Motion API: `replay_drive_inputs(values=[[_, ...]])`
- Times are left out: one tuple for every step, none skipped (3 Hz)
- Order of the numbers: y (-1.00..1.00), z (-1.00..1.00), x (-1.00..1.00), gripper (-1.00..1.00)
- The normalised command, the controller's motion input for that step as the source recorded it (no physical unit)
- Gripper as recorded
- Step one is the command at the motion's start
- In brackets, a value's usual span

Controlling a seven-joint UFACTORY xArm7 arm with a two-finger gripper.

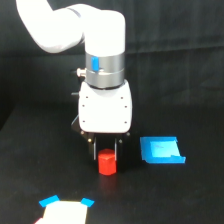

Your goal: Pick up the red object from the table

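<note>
The red object (107, 163), a small red-orange block, stands upright on the black table (190, 80) just below the middle of the exterior view. My gripper (107, 151) points straight down from the white arm above it. Its two dark fingers (95, 150) flank the upper part of the block, drawn in to the block's width and lying against its sides. The lower half of the block shows below the fingertips. Against the black cloth I cannot tell whether the block's base rests on the table or hangs just above it.
A flat blue tray-like piece (161, 150) lies on the table just to the exterior view's right of the block. At the bottom edge, toward the exterior view's left, is a white shape with blue corners (66, 210).
</note>
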Motion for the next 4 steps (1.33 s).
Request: replay_drive_inputs(values=[[1.0,-0.51,0.42,0.69],[-1.0,-1.0,-1.0,1.0],[-0.83,0.02,-1.0,1.0],[-1.0,-0.25,0.16,0.91]])
